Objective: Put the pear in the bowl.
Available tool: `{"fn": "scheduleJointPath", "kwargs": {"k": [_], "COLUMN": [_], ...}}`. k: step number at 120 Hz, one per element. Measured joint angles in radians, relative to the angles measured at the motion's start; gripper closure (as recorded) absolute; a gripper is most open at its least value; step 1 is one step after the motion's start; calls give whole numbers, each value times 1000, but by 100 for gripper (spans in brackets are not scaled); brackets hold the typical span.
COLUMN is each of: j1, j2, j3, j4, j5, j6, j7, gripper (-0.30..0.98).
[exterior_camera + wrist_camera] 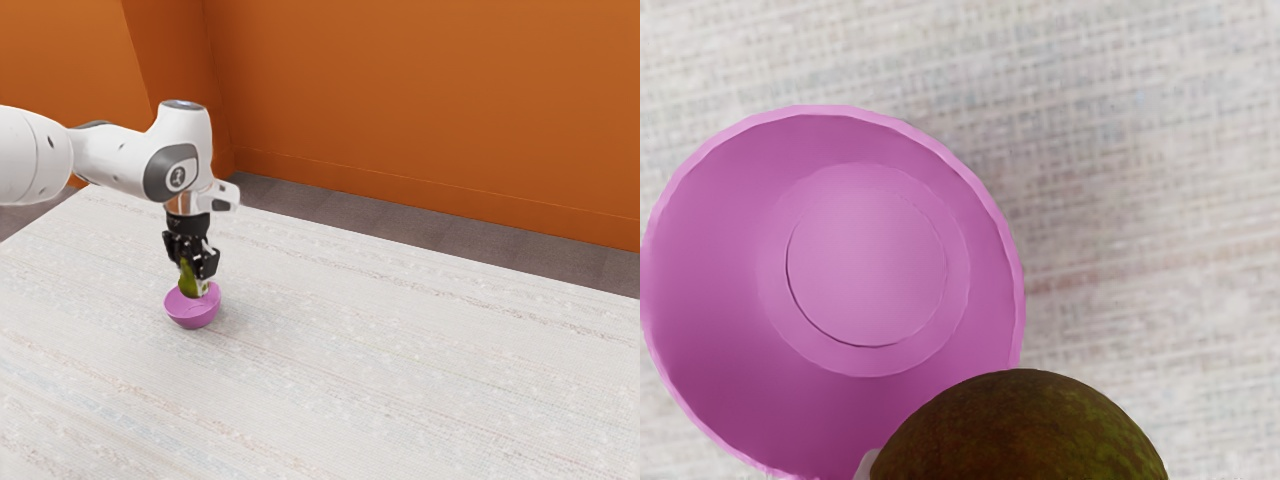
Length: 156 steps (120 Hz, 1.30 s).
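Pear, wrist view: nearest to us is the rounded, dark olive-green end of the pear, large and close, covering a short stretch of the bowl's rim.
Bowl, wrist view: we look down into the magenta bowl, its inside bare, with a round ring marked in its base. Its middle lies off to one side of the pear.
Pale sliver, wrist view: we see a small pale sliver against the pear's edge, on the bowl's side, too little of it to name.
Tabletop, wrist view: pale, woven-looking tabletop with faint streaks spreads around the bowl.
Arm, exterior view: our white Franka arm reaches in from the exterior view's left, the hand pointing down over the bowl.
Gripper, exterior view: our black two-finger gripper is closed about the pear, its fingers parted by the fruit's width.
Pear, exterior view: it hangs upright in our grip, its lower end at the bowl's mouth; we cannot tell whether it touches the bowl.
Bowl, exterior view: it stands upright on the tabletop.
Room, exterior view: beyond the tabletop we see a strip of grey floor and an orange wall.
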Motion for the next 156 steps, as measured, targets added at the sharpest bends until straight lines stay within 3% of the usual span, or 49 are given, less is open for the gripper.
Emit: {"fn": "scheduleJointPath", "kwargs": {"k": [48,75,102,120,141,156], "j1": [40,42,35,8,-75,-151], "j2": [78,84,78,-20,-256,-294], "j3": [23,23,20,14,-13,-42], "j4": [58,62,83,126,155,190], "j5": [25,-10,-25,-56,-89,-96], "j6": [3,-8,-17,-46,-185,-270], "j7": [71,124,170,188,139,96], "gripper": [70,29,10,5,2,1]}}
